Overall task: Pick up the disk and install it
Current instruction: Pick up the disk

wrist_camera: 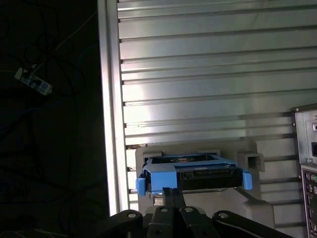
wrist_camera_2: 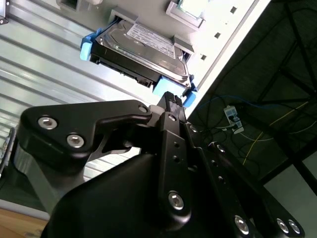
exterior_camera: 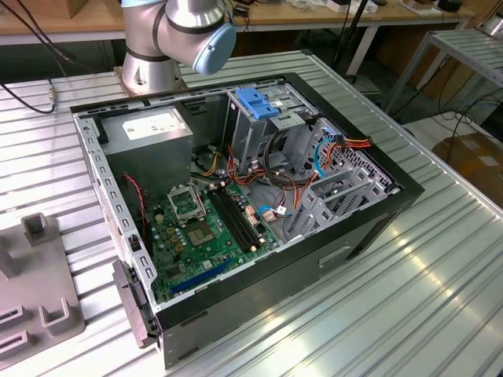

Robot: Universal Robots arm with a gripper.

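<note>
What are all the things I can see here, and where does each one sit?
Table: one, silver ribbed metal, under everything.
Stand: one, grey, on the table near its edge.
Disk: one, grey metal in a blue frame, lying on the stand in both wrist views.
Computer case: one, black, open, on the table.
Circuit board: one, green, on the case floor.
Power box: one, grey, in a corner of the case.
Drive cage: one, bare metal with a blue top piece, inside the case.
Cables: several, red, orange and blue, inside the case.
Arm: one, silver with a pale blue cap, behind the case in the exterior view.
Gripper: one, black, close to the disk.
</note>
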